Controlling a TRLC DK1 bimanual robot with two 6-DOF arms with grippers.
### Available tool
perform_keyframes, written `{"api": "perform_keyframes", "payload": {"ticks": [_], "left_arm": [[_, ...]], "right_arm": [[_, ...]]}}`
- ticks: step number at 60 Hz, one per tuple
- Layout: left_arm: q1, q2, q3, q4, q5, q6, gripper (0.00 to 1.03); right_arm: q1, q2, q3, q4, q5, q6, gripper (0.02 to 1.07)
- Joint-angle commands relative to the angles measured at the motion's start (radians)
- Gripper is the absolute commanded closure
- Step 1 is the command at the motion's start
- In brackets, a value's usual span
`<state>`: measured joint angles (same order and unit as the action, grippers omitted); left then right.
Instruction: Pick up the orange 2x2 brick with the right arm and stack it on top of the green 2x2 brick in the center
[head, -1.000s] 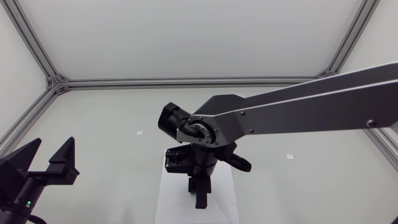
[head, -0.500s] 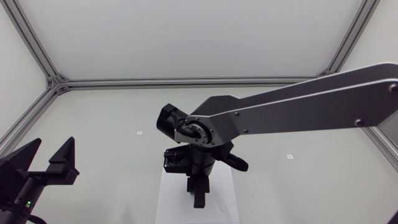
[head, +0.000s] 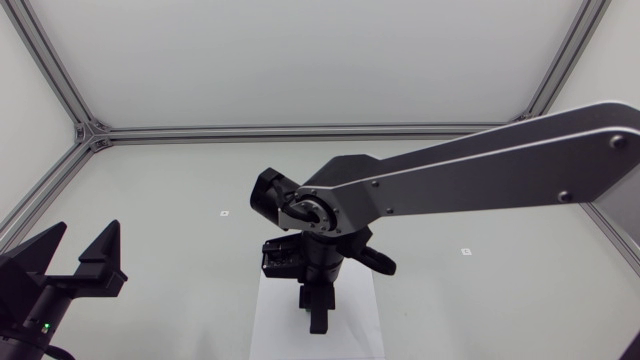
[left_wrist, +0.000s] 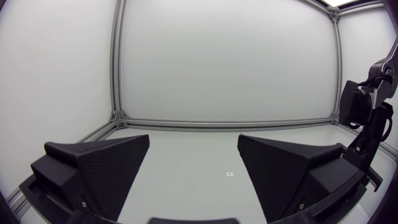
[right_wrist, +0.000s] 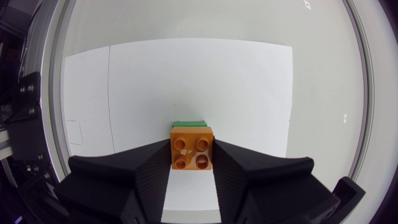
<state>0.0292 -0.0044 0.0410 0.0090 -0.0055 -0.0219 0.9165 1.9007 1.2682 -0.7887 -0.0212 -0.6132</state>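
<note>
In the right wrist view my right gripper is shut on the orange 2x2 brick, studs facing the camera. A thin strip of the green brick shows just past the orange brick's far edge, below it; I cannot tell if they touch. Both are over the white sheet. In the head view my right arm comes in from the right, and its gripper points down at the white sheet, with both bricks hidden under the wrist. My left gripper stands open at the near left, holding nothing.
The metal frame runs along the table's back and sides. In the left wrist view, my left gripper looks across bare table to my right arm. Small markers lie on the table beside the sheet.
My right arm's wrist has barely moved over the white sheet. The left arm has not moved.
</note>
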Motion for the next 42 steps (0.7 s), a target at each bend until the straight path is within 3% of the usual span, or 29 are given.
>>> {"api": "perform_keyframes", "payload": {"ticks": [1, 42], "left_arm": [[0.005, -0.008, -0.041, -0.015, 0.004, 0.013, 0.04], [0.005, -0.008, -0.041, -0.015, 0.004, 0.013, 0.04]], "right_arm": [[0.008, 0.032, 0.011, -0.009, 0.004, -0.019, 1.01], [0.01, 0.028, 0.003, -0.024, 0.001, -0.002, 1.01]]}}
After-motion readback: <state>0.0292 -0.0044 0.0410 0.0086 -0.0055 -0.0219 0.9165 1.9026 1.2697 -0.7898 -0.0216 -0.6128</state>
